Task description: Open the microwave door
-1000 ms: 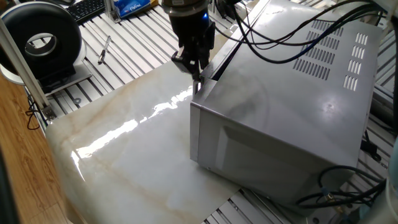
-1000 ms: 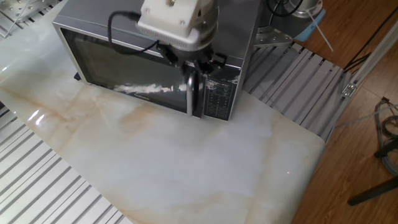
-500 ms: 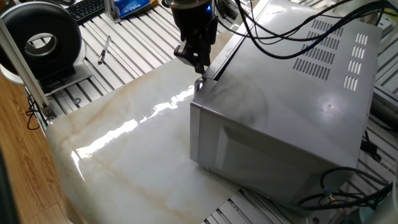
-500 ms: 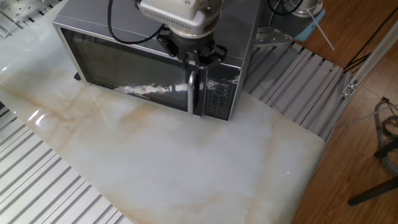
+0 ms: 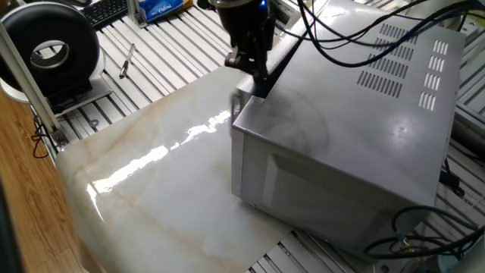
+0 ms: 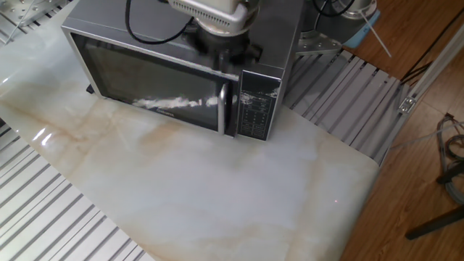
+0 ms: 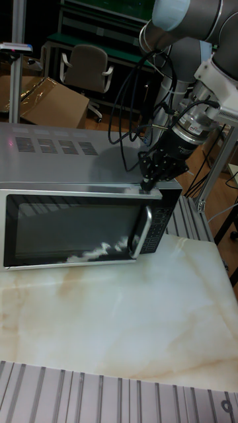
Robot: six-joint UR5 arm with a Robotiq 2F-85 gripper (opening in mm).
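The microwave sits at the back of the marble slab, and everything here is placed from it. The microwave door fills the front face to the left of the button panel, and it looks slightly ajar, standing out from the casing, in the tall fixed view. Its handle is a pale upright bar at the door's right edge, just beside the button panel, with its long axis running top to bottom.

The claw hangs at the microwave's top front edge, directly above the top end of that handle. Its fingertips are at or touching the casing's rim there (I cannot tell which). The fingers are nearly closed; they are dark, blurred and partly lost against the casing. It does not appear to have hold of anything.

So the handle lies straight below the claw and slightly forward of it, out from the door face. My judgement is that the claw must move the door's top edge outward, away from the casing.
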